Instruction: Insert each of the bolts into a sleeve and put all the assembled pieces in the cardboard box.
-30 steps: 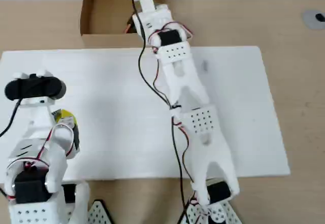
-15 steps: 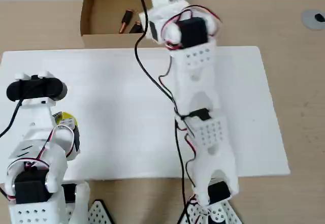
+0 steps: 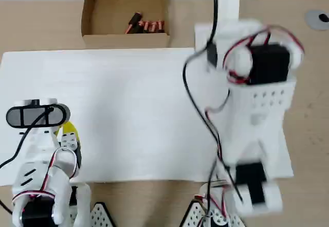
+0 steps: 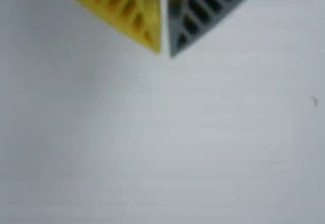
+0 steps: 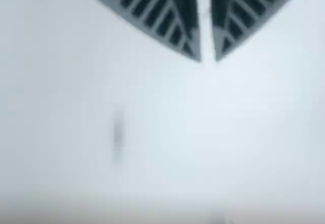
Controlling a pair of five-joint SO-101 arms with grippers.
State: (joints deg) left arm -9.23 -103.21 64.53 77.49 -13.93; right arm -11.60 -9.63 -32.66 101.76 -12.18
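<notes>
Assembled pieces (image 3: 146,26) in cardboard box (image 3: 88,16), white sheet (image 3: 128,108) beside, right arm (image 3: 259,98) overhead

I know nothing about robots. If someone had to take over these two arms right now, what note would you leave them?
Left gripper: fingers shut, holding nothing, over the white sheet.
Right gripper: fingers shut, holding nothing.
Assembled pieces: lying together inside the cardboard box.
Done: those pieces are boxed.
Left: probably only a look under the right arm, which hides part of the sheet.
</notes>
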